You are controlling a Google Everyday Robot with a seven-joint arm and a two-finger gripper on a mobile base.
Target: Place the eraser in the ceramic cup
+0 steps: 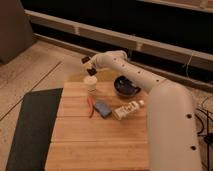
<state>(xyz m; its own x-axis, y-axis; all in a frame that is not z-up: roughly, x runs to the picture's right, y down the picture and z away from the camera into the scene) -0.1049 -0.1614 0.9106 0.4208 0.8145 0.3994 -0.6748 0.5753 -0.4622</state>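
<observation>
Arm bends left, gripper (pixel 89 64) clamped on eraser (pixel 85 60) above ceramic cup (pixel 91 83).

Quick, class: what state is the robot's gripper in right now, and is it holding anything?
Gripper: closed on the eraser, directly above the ceramic cup at the table's far edge.

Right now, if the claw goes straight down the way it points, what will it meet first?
Most likely the ceramic cup. The claw hangs just above its rim, shut on the eraser. Depth is hard to judge, so it may be slightly off-centre.
</observation>
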